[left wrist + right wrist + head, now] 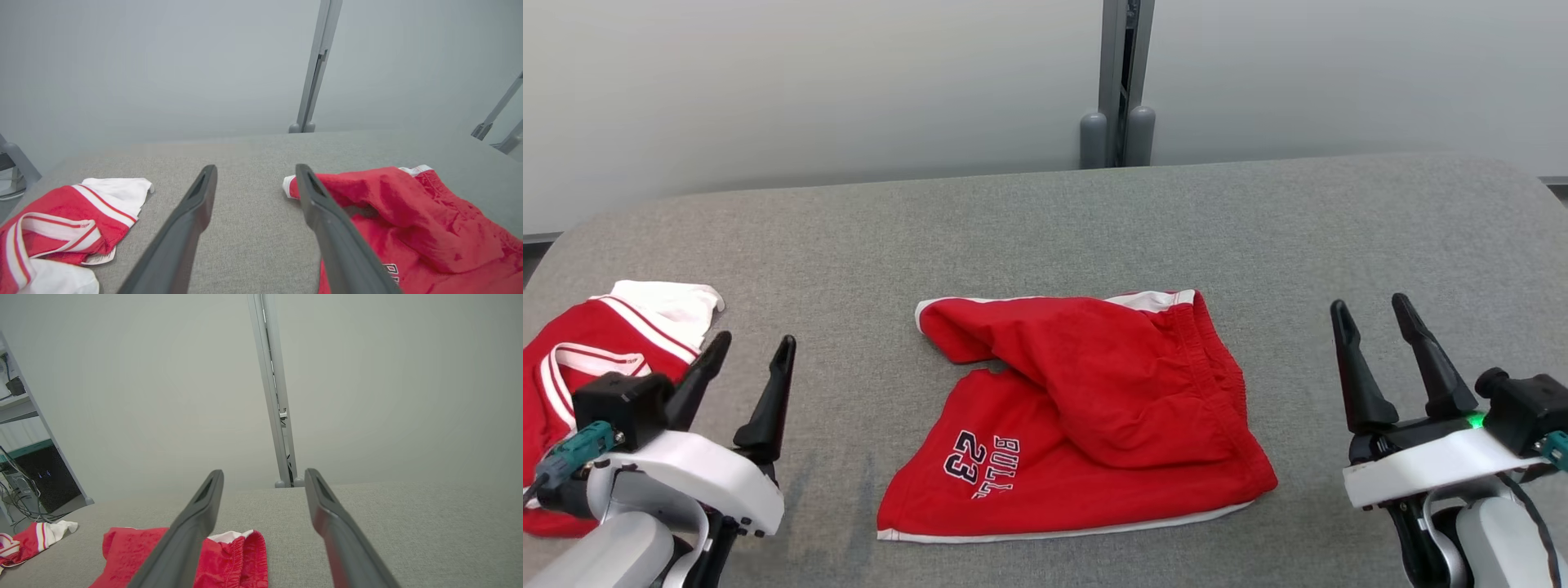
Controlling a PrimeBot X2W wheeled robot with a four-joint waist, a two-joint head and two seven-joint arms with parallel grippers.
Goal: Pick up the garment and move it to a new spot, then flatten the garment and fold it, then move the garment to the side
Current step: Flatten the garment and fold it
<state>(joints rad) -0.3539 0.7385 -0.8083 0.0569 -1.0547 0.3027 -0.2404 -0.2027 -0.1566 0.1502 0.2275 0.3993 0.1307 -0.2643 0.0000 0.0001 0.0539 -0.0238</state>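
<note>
While the left jaws stand wide apart and empty at the robot's near left, their dark fingers [186,228] point across the grey tabletop [1045,220] with bare cloth surface between them. The right jaws are spread just as wide at the near right and grip nothing, their fingers [1357,376] aimed away from the robot and well apart from any fabric.

The red shorts [1094,408] lie in the middle of the tabletop, between the two arms and touching neither. They are not flat: the far leg is bunched and folded over the near one, and the gathered waistband runs along their right side. White trim edges the near hem and shows at the far corners, and a dark "23" with lettering sits on the near left leg.

A rumpled red-and-white garment [588,351] lies at the tabletop's left edge, just behind the left wrist, which hides part of it. Beyond the far edge a grey post [1123,73] rises against a pale wall.
</note>
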